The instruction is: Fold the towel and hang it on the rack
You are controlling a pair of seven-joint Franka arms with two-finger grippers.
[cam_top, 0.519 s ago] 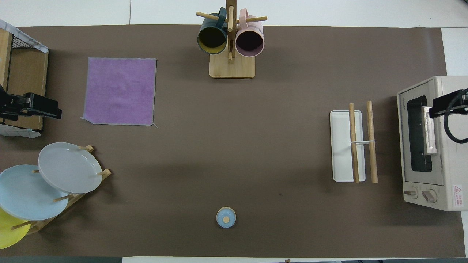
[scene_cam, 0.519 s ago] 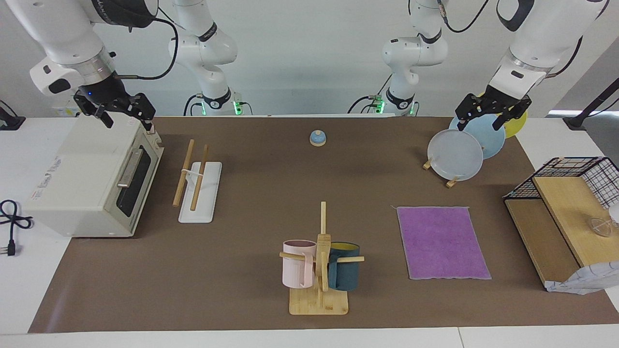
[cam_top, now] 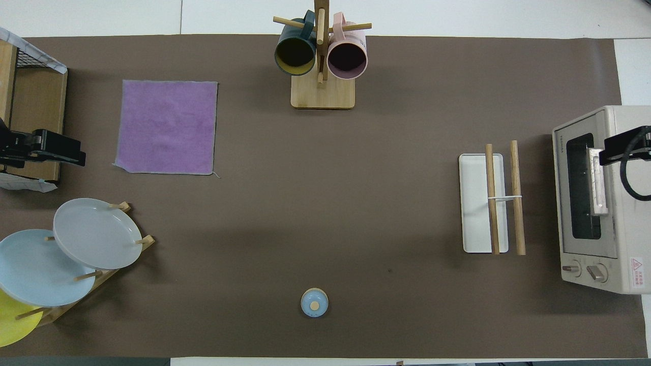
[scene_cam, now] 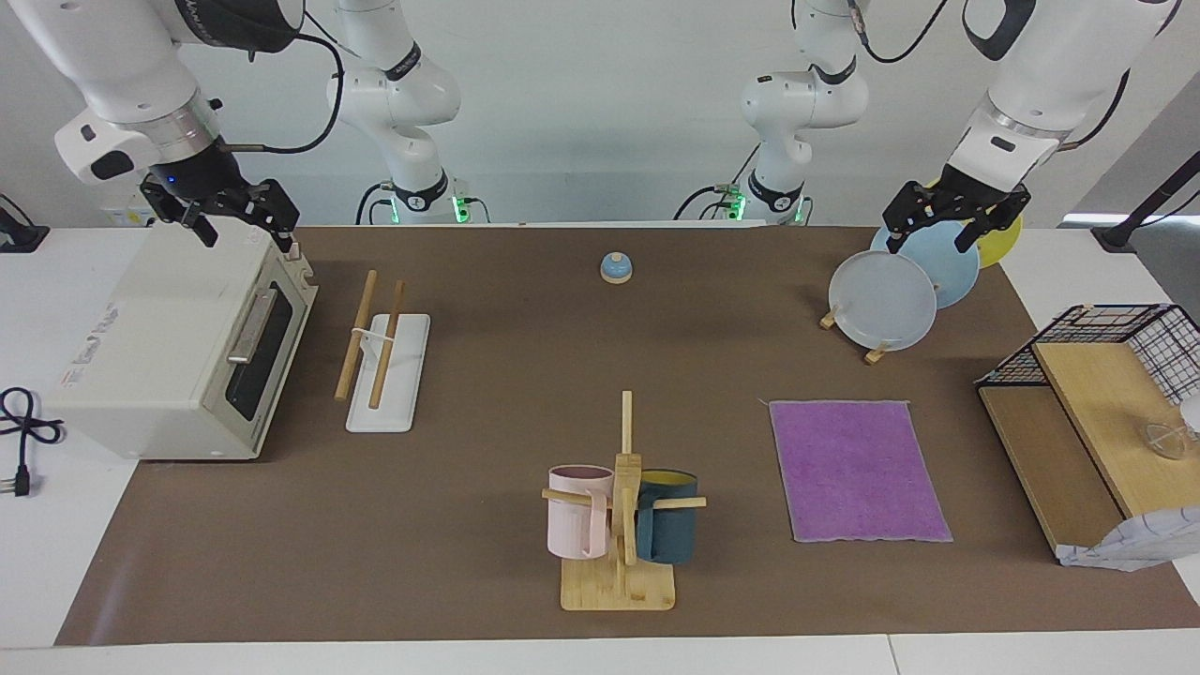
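Two open, empty grippers wait raised: the left gripper (scene_cam: pixel 953 223), upper right of the facing view above the plate stand (scene_cam: pixel 877 353), hangs far closer to the flat purple towel (scene_cam: pixel 858 470) at lower right than the right gripper (scene_cam: pixel 228 217) over the toaster oven (scene_cam: pixel 169 347) at upper left.

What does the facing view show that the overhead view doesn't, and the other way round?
Only the facing view shows both arms' bases and a black power cord. Only the overhead view shows down into the dark teal mug and pink mug, and the oven's knobs. Both show the flat purple towel and the wooden-rod rack.
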